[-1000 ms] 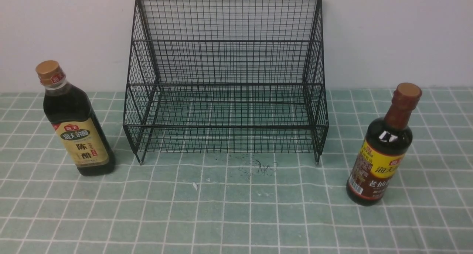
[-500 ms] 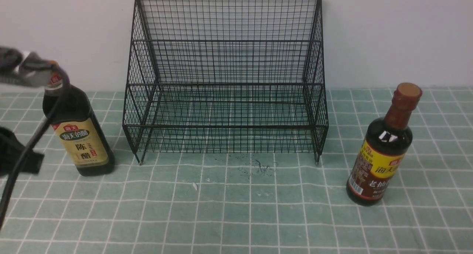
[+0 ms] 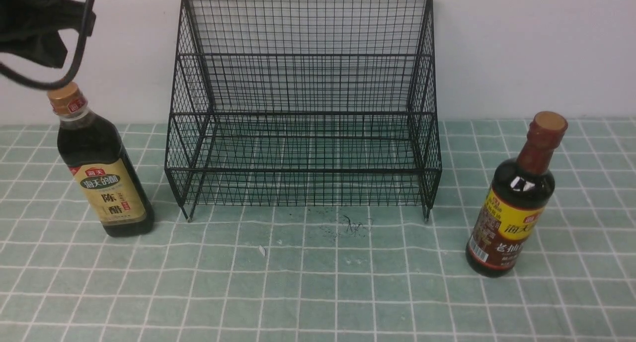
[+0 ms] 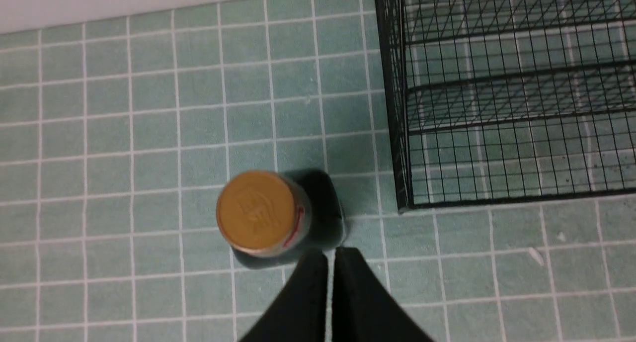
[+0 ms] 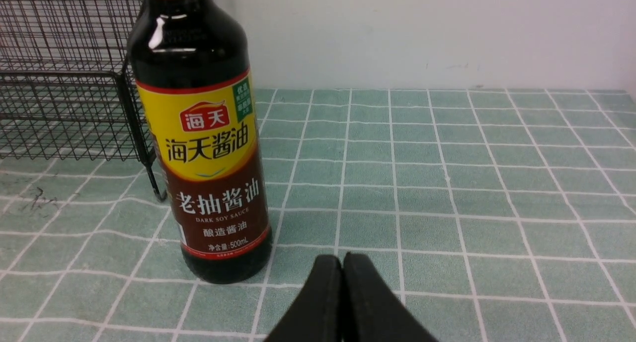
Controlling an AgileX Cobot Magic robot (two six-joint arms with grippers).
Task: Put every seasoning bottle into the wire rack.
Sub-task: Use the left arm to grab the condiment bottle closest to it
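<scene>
Black rack (image 3: 303, 108) unloaded; both bottles stand on the cloth (image 3: 318, 292) beside it.
Left gripper (image 4: 330, 262) closed, above gold-cap bottle (image 3: 102, 168); right gripper (image 5: 343, 262) closed near slim bottle (image 3: 514, 203), cap cropped in wrist view.

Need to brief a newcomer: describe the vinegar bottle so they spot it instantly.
Find the black wire rack by the wall. The vinegar bottle stands left of it. Unlike the soy sauce bottle on the right, it has a gold cap and tan label.
</scene>
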